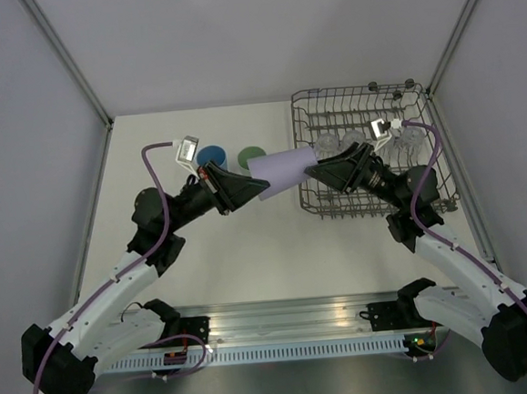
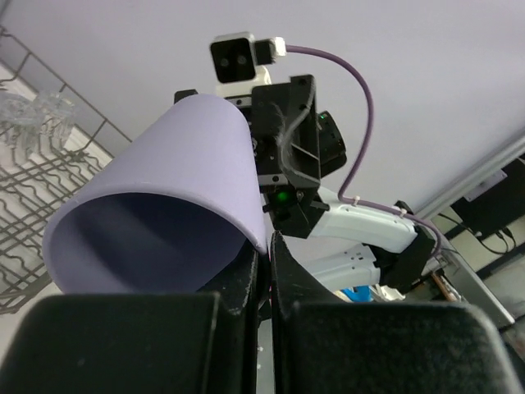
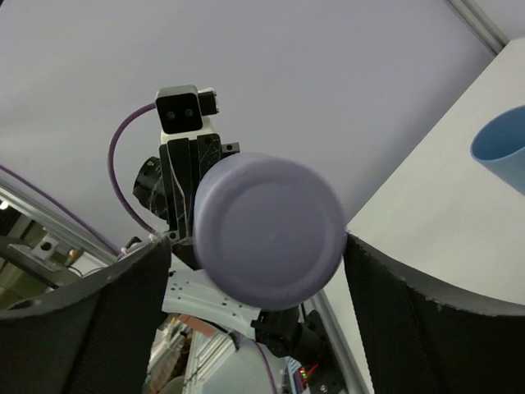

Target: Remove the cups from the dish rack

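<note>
- Lavender tumbler (image 1: pixel 282 169) mid-handover, by my read: left fingers (image 2: pixel 289 283) pinch its rim; right fingers (image 3: pixel 426 320) stand spread beside its base.
- Next: right arm backs clear, left sets it on tabletop (image 1: pixel 250 253).

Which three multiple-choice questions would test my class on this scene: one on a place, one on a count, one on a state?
1. Where is the lavender cup?
A. inside the rack
B. in the air between the two arms
C. upright on a shelf

2. How many opaque cups stand on the table left of the dish rack?
A. none
B. two
C. four

3. How does the left gripper stand?
A. shut on the lavender cup's rim
B. wide open, holding nothing
C. out of every view

Answers:
1 B: the top view shows it lying sideways between the arms.
2 B: only the blue cup and the green cup stand there.
3 A: the left wrist view shows its fingers pinching the rim.
</note>
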Robot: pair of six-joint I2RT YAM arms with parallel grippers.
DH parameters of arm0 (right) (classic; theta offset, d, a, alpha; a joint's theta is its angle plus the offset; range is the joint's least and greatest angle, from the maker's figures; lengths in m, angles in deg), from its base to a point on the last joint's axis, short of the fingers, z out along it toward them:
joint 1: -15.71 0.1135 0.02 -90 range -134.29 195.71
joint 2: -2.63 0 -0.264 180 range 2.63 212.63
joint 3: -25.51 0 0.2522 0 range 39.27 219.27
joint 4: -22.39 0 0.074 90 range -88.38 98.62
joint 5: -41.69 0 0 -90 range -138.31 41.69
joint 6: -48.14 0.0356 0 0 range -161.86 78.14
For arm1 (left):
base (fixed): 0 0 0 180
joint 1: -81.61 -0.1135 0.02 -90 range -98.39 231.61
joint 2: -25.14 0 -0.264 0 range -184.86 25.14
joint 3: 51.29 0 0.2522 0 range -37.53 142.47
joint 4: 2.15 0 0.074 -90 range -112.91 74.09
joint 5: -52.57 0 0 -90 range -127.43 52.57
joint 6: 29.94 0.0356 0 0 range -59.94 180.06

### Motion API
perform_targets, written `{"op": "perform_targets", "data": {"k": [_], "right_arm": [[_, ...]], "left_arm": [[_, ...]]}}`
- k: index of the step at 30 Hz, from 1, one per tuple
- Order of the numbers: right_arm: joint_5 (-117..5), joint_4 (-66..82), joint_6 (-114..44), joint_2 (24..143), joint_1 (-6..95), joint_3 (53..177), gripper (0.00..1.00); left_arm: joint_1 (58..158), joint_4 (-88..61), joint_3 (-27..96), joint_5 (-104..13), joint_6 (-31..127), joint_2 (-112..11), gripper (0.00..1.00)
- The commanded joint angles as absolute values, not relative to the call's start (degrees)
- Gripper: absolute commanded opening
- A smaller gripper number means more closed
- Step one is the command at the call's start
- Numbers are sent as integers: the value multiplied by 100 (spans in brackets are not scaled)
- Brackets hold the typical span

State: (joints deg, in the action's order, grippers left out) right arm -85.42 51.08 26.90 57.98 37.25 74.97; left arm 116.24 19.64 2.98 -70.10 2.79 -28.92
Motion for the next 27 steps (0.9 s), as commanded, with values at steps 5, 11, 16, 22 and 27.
{"op": "perform_targets", "data": {"k": [5, 11, 16, 22, 27], "right_arm": [[-7376, 2661, 652, 5414, 3751, 8126, 98], [-6212, 178, -985, 5124, 3751, 8795, 98], [-6079, -464, -1407, 5036, 3751, 8927, 98], [-5992, -1000, -1759, 4922, 3751, 9007, 98], [-5948, -1220, -1988, 4755, 3751, 8998, 98]], "left_arm": [[11650, -1126, 1546, -5829, 2329, -2575, 2], [11641, -3846, 2899, -3719, 3254, -3020, 2], [11536, -5922, 4358, -2294, 3589, -3988, 2], [10623, -7355, 5491, -2530, 3835, -5069, 2], [10034, -8418, 6819, -2662, 4327, -6176, 2]]}}
